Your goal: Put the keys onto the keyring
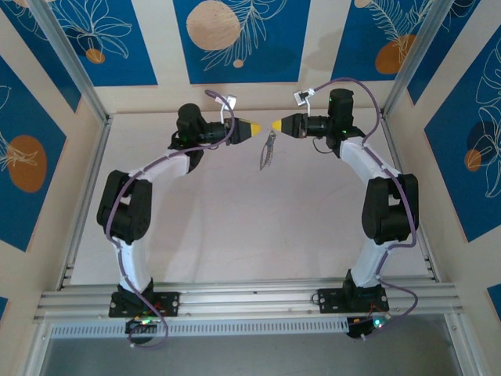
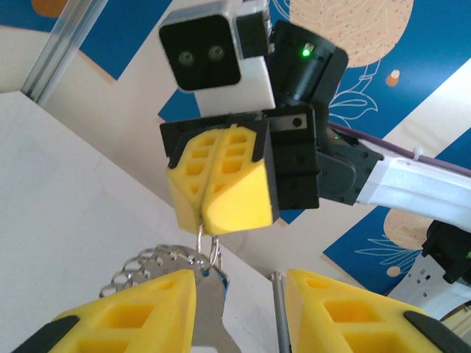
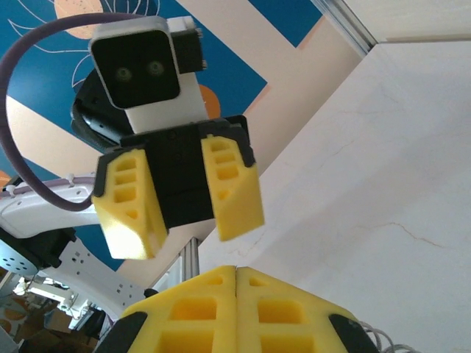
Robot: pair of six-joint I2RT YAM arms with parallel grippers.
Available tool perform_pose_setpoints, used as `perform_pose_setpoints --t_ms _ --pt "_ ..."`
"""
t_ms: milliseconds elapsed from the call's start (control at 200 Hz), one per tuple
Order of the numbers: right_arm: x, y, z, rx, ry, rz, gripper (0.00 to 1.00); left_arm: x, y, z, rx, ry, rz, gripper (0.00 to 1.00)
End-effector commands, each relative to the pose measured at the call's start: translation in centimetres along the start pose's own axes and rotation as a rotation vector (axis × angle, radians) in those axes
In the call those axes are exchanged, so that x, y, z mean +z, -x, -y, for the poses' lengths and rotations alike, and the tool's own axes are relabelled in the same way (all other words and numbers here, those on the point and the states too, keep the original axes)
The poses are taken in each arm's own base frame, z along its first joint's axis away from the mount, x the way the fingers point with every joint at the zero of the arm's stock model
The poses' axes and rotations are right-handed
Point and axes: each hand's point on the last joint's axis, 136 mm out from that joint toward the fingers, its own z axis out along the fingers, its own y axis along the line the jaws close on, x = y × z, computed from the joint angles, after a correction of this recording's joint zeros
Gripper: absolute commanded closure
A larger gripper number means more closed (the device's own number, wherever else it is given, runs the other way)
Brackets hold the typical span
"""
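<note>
Keyring [image 1: 268,150] dangles straight down, pinched at its top by the right gripper [image 1: 275,125]; the left gripper [image 1: 255,130], jaws spread, faces it from just beside.

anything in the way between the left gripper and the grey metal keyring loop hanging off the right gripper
Nothing visible stands between them. The grey metal keyring loop hangs from the shut right gripper, right beside one finger of the open left gripper, with no other object in the gap.
</note>
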Motion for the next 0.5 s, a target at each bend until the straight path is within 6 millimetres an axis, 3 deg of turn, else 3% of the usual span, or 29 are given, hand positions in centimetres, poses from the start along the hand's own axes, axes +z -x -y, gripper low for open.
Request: perform_pose_setpoints --t_ms 0,495 --pt "0.7 -0.6 -0.7 -0.007 0.044 -0.025 1.00 0.1 0.4 0.4 0.054 -0.034 -0.023 0.63" --pt "2.1 -0.5 -1.6 -0.020 0.071 -0.047 1.00 0.8 0.4 -0.1 0.052 -0.038 -0.035 0.65"
